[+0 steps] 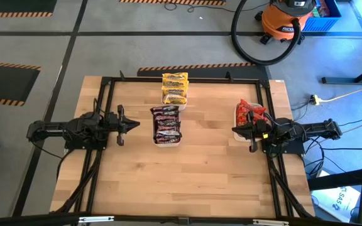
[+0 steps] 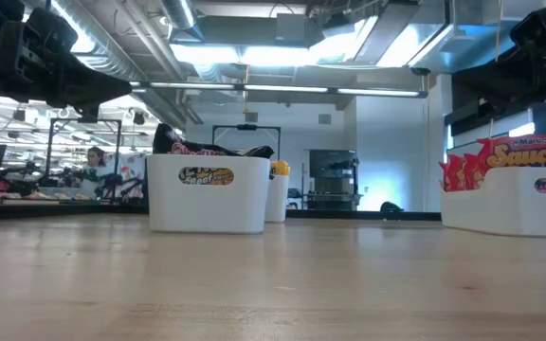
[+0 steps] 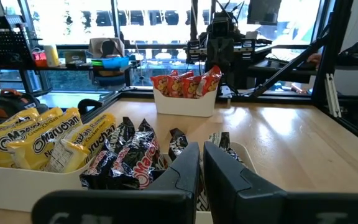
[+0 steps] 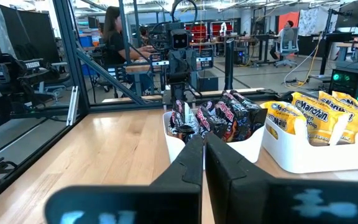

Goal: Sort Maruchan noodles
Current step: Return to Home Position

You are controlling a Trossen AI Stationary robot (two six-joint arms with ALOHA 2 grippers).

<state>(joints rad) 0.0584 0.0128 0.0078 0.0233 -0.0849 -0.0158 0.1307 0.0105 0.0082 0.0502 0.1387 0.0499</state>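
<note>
Noodles (image 1: 167, 124) sit sorted by colour; left pincer (image 1: 135, 123) and right pincer (image 1: 236, 130) look pressed together.

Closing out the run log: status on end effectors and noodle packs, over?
Left end effector shut, empty, beside binned dark packs. Right end effector shut, empty, by binned red packs. Yellow packs binned too; none loose in view.

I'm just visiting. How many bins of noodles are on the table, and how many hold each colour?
Yellow noodle packs: 1 bin
Dark noodle packs: 1 bin
Red noodle packs: 1 bin
Total: 3 white bins
</note>
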